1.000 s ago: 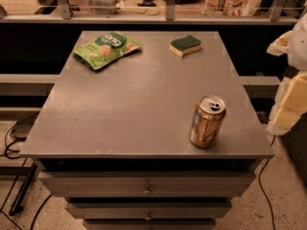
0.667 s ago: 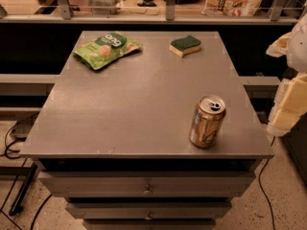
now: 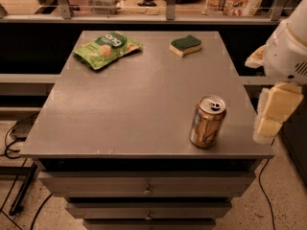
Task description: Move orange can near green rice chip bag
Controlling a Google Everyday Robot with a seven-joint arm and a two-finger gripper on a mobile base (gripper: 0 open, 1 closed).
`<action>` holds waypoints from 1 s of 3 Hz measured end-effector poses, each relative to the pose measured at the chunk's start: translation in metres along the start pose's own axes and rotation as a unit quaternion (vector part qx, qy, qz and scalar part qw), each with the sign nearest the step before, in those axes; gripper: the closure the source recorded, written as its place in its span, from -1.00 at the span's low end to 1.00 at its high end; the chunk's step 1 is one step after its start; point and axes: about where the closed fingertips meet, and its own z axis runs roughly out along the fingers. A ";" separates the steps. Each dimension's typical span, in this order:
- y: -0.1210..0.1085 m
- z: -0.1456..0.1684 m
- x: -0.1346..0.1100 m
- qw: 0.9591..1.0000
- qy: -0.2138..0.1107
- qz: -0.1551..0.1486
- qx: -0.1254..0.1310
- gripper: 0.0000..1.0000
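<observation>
Orange-gold metal drink can with silver top: upright, front right of the grey flat-topped bench. Flat bright green rice chip bag: back left, well apart from the can. Pale yellow end effector: past the bench's right edge, near the can, not touching it; spread or closed, cannot tell.

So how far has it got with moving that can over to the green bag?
Nothing looks done yet: the can stands upright near the front right corner of the table, far from the bag at the back left. The gripper hangs off the table's right edge, near the can, not touching it. Left: grasping, carrying it across, setting it by the bag.
</observation>
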 end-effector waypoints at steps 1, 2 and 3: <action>0.011 0.029 -0.018 0.999 -0.005 -0.027 -0.032 -1.00; 0.011 0.031 -0.019 0.999 -0.005 -0.026 -0.032 -1.00; 0.011 0.038 -0.025 0.999 -0.005 -0.021 -0.035 -1.00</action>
